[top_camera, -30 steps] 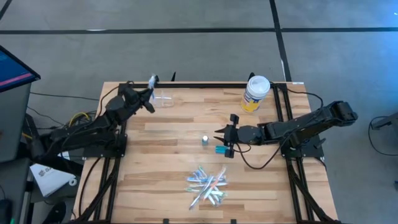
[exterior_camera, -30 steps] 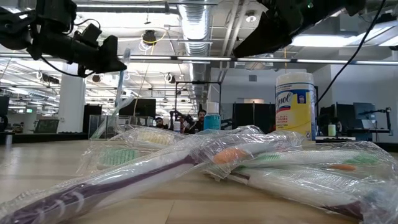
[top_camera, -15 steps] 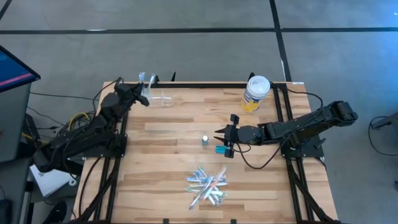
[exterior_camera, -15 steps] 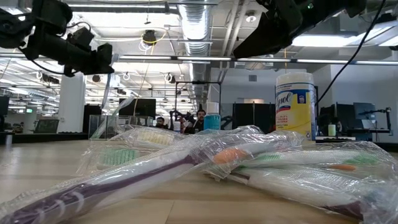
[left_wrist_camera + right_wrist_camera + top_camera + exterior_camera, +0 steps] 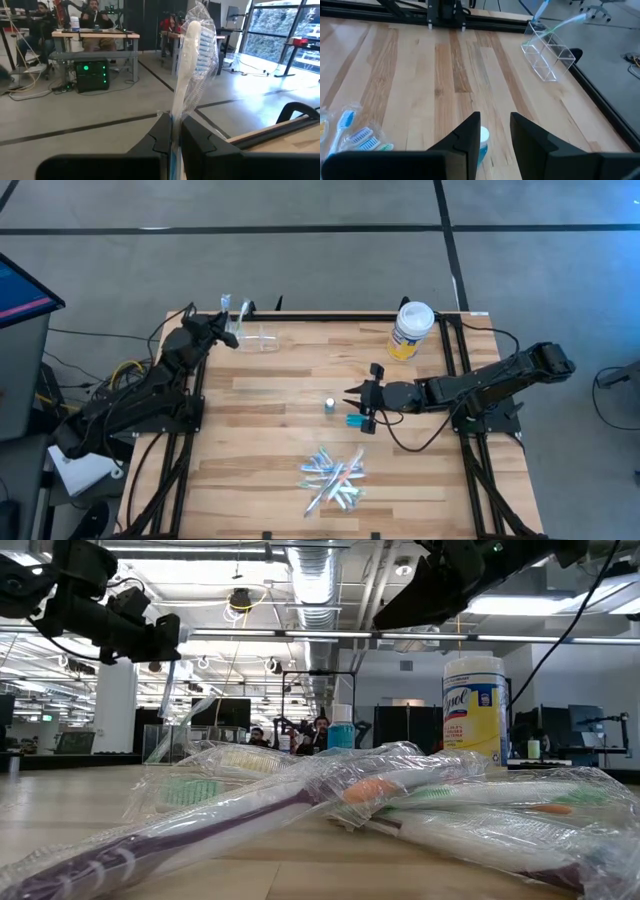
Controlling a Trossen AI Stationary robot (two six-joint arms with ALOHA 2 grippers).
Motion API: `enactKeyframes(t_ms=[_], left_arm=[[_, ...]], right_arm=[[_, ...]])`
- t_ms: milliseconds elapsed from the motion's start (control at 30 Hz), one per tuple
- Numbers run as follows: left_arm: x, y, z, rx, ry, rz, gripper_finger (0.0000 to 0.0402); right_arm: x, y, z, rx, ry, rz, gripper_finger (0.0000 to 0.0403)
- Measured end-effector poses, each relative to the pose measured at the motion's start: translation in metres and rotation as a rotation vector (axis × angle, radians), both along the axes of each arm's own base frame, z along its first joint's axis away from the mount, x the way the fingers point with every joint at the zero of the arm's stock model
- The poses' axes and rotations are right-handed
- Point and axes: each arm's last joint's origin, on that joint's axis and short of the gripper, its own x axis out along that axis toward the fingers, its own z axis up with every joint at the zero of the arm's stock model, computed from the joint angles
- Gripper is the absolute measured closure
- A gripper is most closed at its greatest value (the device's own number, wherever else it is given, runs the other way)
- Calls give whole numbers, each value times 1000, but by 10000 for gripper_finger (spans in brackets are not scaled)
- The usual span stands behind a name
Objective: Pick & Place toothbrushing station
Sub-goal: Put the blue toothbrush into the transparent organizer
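While the overhead camera looks down at a slant, the left pincer (image 5: 232, 335) sits at the far left corner of the wooden surface (image 5: 260, 440), clamped on a wrapped toothbrush (image 5: 226, 307) that stands upright just beside the clear plastic holder (image 5: 262, 338). At the middle, the right pincer (image 5: 350, 405) hangs with its fingers parted around nothing, near the tiny bottle (image 5: 329, 405) and the teal-blue tube (image 5: 357, 421). A heap of wrapped toothbrushes (image 5: 334, 477) lies near the front edge, and a white-lidded jar (image 5: 411, 330) stands at the far right. From surface level, that heap (image 5: 330, 805) fills the foreground, the yellow-labelled jar (image 5: 474, 705) rises on the right, and the left pincer (image 5: 165, 640) hangs high at the left. Past the left wrist, two dark fingers (image 5: 195, 145) pinch the white brush (image 5: 185, 80) upright in its crinkled wrapper, with people seated at desks in the room beyond. Past the right wrist, spread fingers (image 5: 530, 137) frame the small bottle (image 5: 482, 140), and the clear holder (image 5: 547, 50) stands at the far corner.
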Motion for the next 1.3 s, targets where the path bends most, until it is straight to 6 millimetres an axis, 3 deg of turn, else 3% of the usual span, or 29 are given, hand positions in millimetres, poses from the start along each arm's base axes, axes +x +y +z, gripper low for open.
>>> enactKeyframes(t_ms=[667,1300], left_arm=[[14,19,-15,-22,63,73,391],[22,30,-45,-161,172,118,391]], right_arm=[[1,0,1,-18,-10,10,306],[1,0,1,-16,-6,12,306]])
